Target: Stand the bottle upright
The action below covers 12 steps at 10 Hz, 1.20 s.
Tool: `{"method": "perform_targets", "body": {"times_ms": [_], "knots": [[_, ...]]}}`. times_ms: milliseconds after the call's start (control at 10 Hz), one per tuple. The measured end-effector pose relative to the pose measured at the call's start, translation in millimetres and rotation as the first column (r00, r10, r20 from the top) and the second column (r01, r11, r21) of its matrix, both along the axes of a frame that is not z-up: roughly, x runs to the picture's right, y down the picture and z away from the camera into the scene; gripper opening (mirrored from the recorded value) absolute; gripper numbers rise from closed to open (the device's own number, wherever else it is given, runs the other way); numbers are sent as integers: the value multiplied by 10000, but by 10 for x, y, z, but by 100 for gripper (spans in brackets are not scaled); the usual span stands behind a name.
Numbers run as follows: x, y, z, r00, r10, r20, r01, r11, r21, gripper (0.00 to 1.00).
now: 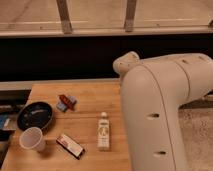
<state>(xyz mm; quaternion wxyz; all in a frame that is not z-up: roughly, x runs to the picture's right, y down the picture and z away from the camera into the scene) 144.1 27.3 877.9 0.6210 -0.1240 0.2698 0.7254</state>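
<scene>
The bottle (104,131) is slim and whitish with a white cap and a cream label. It lies flat on the wooden table (90,95), cap pointing away from me, near the table's right side. My large white arm (165,110) fills the right of the camera view and rises beside the bottle. The gripper itself is out of view.
A white paper cup (32,139) stands at the front left. A dark round plate (35,115) lies behind it. A flat dark packet with a red-white stripe (70,146) lies left of the bottle. A small red and blue object (66,102) sits mid-table. A dark wall and window rails run behind.
</scene>
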Motion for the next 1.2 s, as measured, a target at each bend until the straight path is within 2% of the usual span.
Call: {"method": "perform_targets", "body": {"times_ms": [1000, 1200], "knots": [[-4, -2, 1, 10000, 0, -1, 0, 10000, -6, 58], [-94, 70, 37, 9997, -233, -117, 227, 9988, -440, 58]]}}
